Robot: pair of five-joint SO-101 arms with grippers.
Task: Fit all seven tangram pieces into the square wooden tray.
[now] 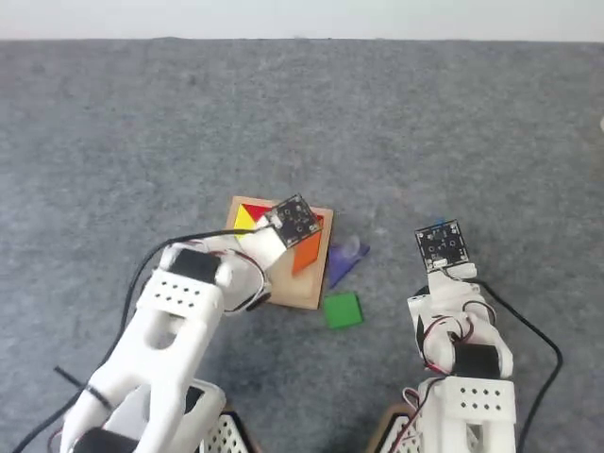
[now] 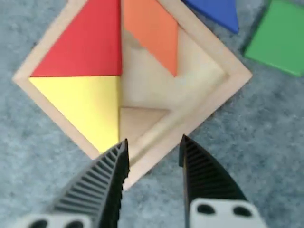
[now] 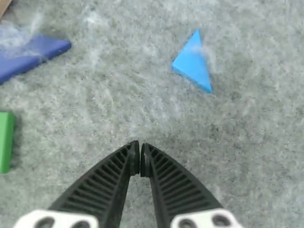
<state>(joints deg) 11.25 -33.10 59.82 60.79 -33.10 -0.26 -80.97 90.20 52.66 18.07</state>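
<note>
Grey felt-covered tabletop [image 1: 113, 123], two arms side by side. High view: the square wooden tray [image 1: 294, 300] lies near the middle, with the left arm [image 1: 179, 311] reaching over it and its wrist above the tray's far part. Loose beside the tray: one dark blue piece [image 1: 340, 266] just off the rim and one green square [image 1: 342, 310] near the tray's corner. The right arm [image 1: 462, 377] stands well apart from the tray. Left wrist view: the left hand [image 2: 153, 147] hovers over a tray corner, fingers moderately apart, holding nothing. Seated in the tray: one red triangle [image 2: 88, 45], one yellow triangle [image 2: 85, 107], one orange parallelogram [image 2: 154, 31]. A tan triangular patch [image 2: 142, 121] could be a piece or bare floor; cannot tell. Right wrist view: the right hand [image 3: 140, 159] is pressed closed and empty over bare felt, with one light blue triangle [image 3: 194, 61] ahead and apart from it. Count: three seated, three loose, seventh unconfirmed. Judgement: filling is roughly half done, between placements. The next move calls for a pick of a loose piece, with fingers straddling its thin edges.
</note>
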